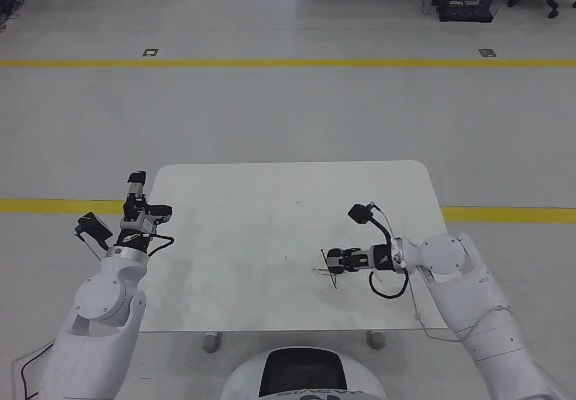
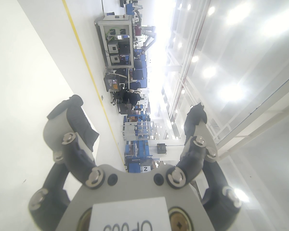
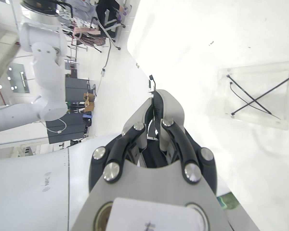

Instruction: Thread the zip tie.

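My right gripper [image 3: 156,97] is shut, and a thin black zip tie [image 3: 152,79] sticks out past its fingertips, head end outward. In the top view this gripper [image 1: 332,262] is low over the table's near right part. Beside it lies a clear flat tray [image 3: 285,73] holding three black zip ties [image 3: 255,99] crossed over each other; from above they show as thin black lines [image 1: 326,273]. My left gripper [image 2: 134,111] is open and holds nothing. It is raised at the table's left edge [image 1: 138,195], pointing away from the table.
The white table [image 1: 268,230] is bare apart from the tray. The floor around it carries yellow lines [image 1: 288,63]. Racks and workstations [image 2: 115,44] stand far off in the room.
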Motion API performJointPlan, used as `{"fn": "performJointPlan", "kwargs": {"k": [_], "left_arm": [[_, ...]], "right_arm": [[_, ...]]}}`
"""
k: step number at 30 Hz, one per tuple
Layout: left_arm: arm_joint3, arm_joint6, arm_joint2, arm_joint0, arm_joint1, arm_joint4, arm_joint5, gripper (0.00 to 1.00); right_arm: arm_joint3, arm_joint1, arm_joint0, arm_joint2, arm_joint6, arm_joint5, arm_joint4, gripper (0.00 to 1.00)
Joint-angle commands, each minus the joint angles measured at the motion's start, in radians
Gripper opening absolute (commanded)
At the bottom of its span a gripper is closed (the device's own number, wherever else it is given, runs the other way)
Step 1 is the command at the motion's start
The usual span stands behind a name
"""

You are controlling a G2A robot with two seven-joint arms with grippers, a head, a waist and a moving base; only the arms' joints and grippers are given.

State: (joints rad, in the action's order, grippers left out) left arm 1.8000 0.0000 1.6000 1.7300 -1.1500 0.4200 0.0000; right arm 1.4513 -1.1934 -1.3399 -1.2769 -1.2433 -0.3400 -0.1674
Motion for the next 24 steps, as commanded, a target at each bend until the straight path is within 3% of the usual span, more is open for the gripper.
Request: {"fn": "performJointPlan", "kwargs": {"k": [1,7,24], "left_arm": [[0.000,0.000,0.000,0.000,0.000,0.000,0.000,1.00],[0.000,0.000,0.000,0.000,0.000,0.000,0.000,1.00],[0.000,0.000,0.000,0.000,0.000,0.000,0.000,1.00]], "right_arm": [[0.031,0.009,-0.010,-0.012,-0.022,0.000,0.041,0.00],[0.071,0.032,-0.027,-0.067,-0.138,0.000,0.211,0.00],[0.071,0.032,-0.027,-0.067,-0.138,0.000,0.211,0.00]]}}
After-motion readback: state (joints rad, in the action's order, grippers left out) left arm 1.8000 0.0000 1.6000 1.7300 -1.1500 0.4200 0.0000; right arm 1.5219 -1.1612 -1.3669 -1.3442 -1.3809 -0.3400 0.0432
